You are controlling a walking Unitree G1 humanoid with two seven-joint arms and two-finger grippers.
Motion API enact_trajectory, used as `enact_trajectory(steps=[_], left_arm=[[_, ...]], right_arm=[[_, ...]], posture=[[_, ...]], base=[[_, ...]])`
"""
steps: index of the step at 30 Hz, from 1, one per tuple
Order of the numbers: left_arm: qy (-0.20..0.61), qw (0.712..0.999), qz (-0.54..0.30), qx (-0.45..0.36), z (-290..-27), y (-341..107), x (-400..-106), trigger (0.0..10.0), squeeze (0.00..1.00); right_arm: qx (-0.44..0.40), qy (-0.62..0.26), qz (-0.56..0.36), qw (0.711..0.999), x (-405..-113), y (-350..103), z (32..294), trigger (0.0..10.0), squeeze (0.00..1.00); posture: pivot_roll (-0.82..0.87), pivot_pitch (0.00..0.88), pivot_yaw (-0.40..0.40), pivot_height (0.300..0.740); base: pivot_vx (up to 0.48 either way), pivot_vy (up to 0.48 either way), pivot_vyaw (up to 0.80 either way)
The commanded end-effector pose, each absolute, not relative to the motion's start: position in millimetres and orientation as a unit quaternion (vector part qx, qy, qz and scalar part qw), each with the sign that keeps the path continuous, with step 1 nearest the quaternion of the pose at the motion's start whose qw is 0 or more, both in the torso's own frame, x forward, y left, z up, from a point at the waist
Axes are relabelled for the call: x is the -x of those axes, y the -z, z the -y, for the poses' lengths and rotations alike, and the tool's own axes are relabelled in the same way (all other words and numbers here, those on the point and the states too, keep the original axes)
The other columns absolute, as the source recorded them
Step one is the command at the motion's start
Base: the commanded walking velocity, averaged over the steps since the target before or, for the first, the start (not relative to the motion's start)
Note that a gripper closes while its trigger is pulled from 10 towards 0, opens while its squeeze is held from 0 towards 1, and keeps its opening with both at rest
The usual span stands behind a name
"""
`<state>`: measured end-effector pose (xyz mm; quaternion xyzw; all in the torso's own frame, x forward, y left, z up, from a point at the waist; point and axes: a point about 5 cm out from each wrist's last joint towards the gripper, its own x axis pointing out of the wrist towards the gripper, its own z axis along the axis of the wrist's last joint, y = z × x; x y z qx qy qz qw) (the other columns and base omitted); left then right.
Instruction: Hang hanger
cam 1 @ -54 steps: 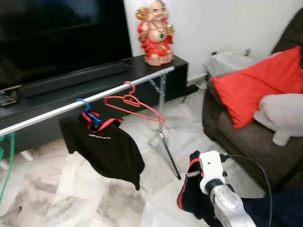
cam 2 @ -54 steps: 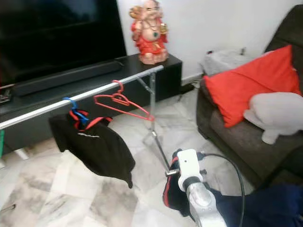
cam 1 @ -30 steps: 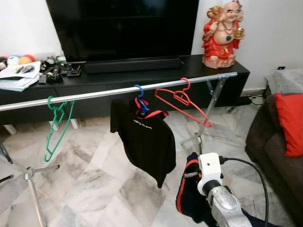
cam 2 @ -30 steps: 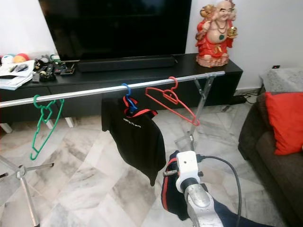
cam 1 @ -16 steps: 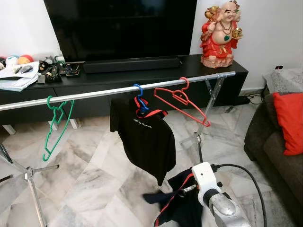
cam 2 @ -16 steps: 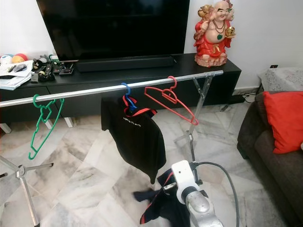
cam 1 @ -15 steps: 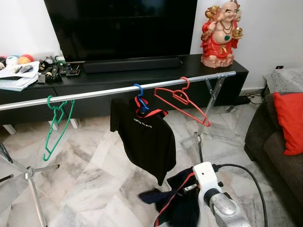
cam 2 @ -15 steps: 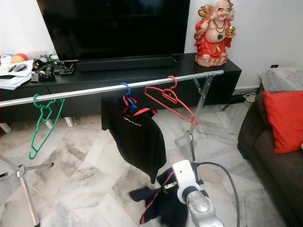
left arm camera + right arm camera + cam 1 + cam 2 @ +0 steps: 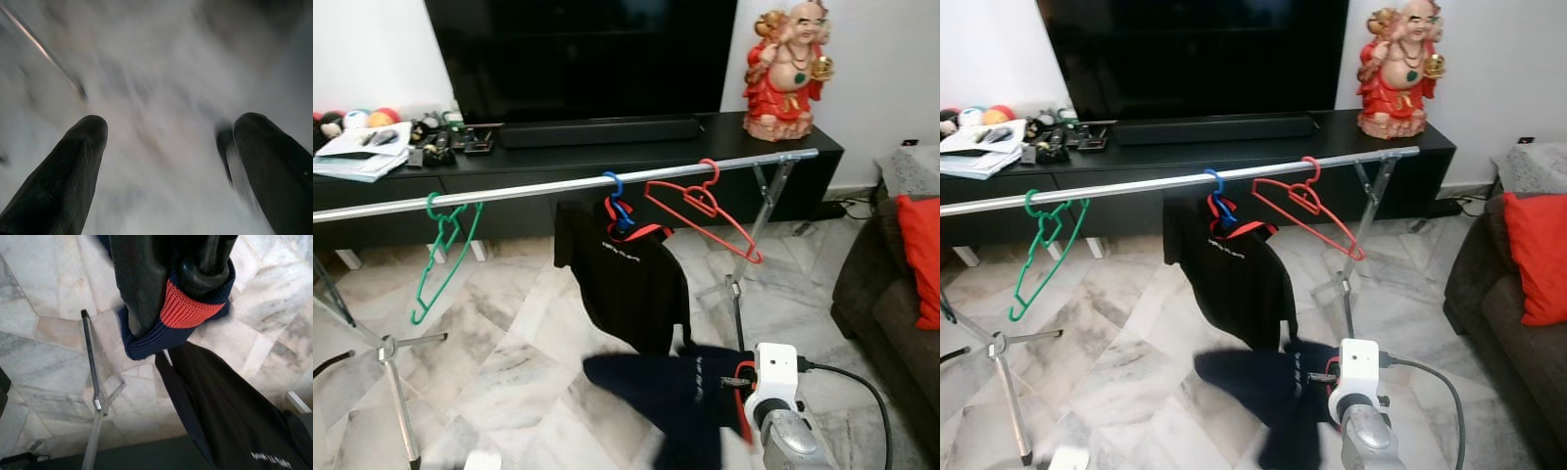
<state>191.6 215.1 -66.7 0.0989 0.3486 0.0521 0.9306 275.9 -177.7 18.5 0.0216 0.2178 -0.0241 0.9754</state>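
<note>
Right wrist view: a navy garment (image 9: pixel 181 308) is clamped in the right gripper (image 9: pixel 171 289), below the rail (image 9: pixel 558 186). The empty red hanger (image 9: pixel 705 211) is hooked on that rail. The garment could be snagged there. The left gripper (image 9: pixel 166 147) is spread, empty.
</note>
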Motion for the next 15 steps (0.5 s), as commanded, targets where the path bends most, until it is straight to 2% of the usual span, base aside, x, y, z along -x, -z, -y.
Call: enact_trajectory(steps=[1,7,15], left_arm=[[-0.062,0.941,-0.321,-0.089,-225,60,-196,10.0,0.0],[-0.069,0.975,-0.197,-0.081,-229,28,-218,10.0,0.0],[-0.066,0.99,-0.102,-0.074,-224,-5,-226,10.0,0.0]], right_arm=[[-0.028,0.032,-0.212,0.976,-273,-16,178,10.0,0.0],[-0.031,0.035,-0.212,0.976,-268,-10,177,10.0,0.0],[-0.044,0.067,-0.167,0.983,-260,-19,184,10.0,0.0]], posture=[[-0.07,0.044,0.06,0.74],[-0.06,0.044,0.057,0.74],[-0.06,0.029,0.054,0.74]], base=[[0.0,0.0,0.0],[0.0,0.0,0.0],[0.0,0.0,0.0]])
